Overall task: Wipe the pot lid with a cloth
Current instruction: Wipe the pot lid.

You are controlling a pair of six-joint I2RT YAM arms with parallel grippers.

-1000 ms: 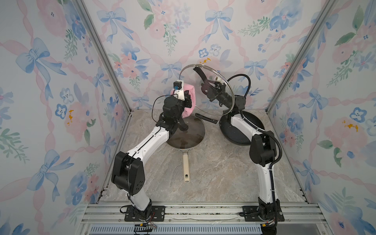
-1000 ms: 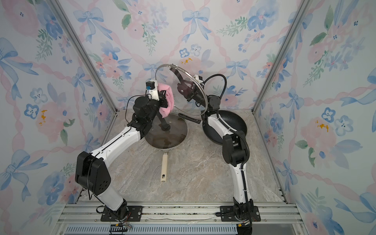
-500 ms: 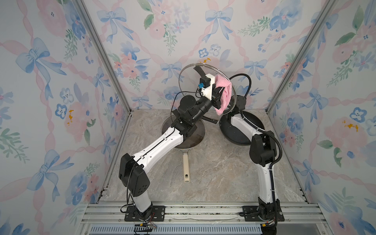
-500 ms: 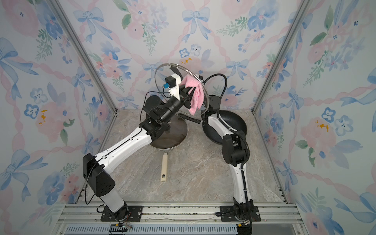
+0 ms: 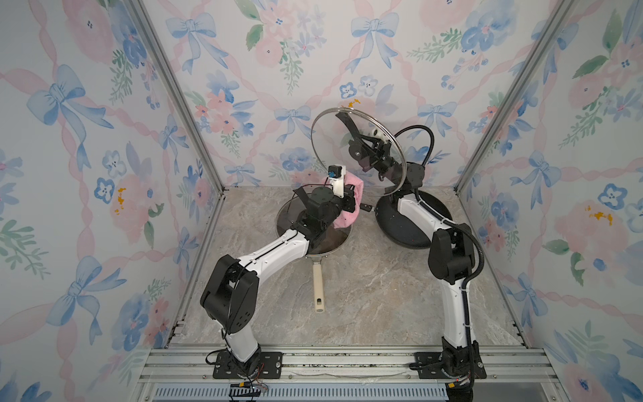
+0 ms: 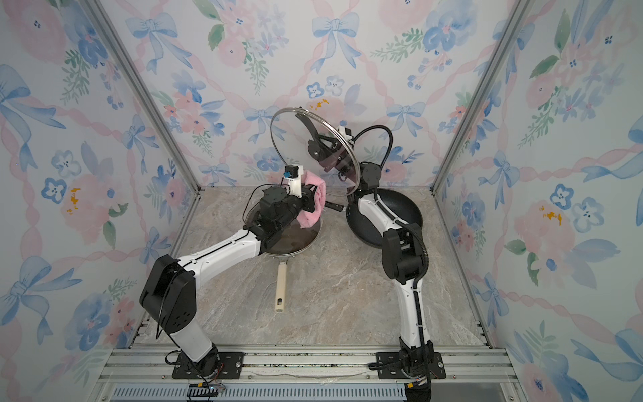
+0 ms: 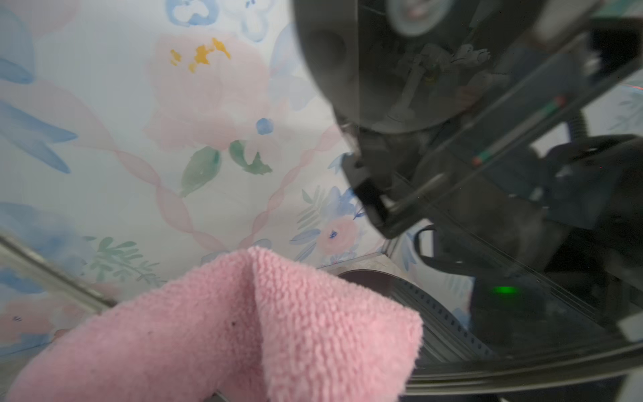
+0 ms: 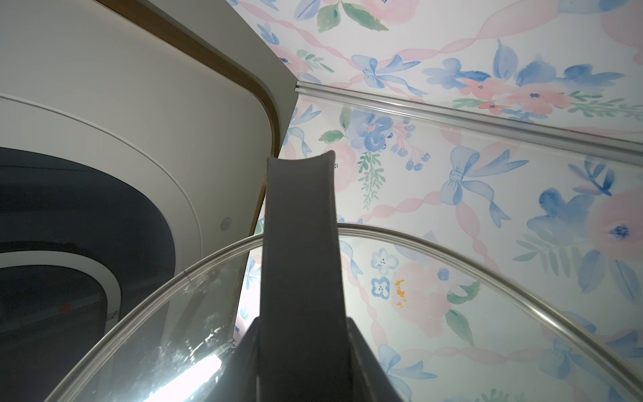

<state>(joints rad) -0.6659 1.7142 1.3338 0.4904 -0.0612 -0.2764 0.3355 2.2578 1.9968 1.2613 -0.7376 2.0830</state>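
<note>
Above marbled tabletop (image 5: 365,296), my right pincer (image 5: 362,139) grips the glass pot lid (image 5: 327,146) on edge by its handle (image 5: 348,123) while my left pincer (image 5: 353,203), clenched on the pink cloth (image 5: 348,219) near its lower rim, should press flat and sweep evenly.

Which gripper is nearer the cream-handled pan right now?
Left. The left gripper, gripping the cloth, sits over the pan's far rim; the right gripper is raised above the black pan, holding the lid.
</note>
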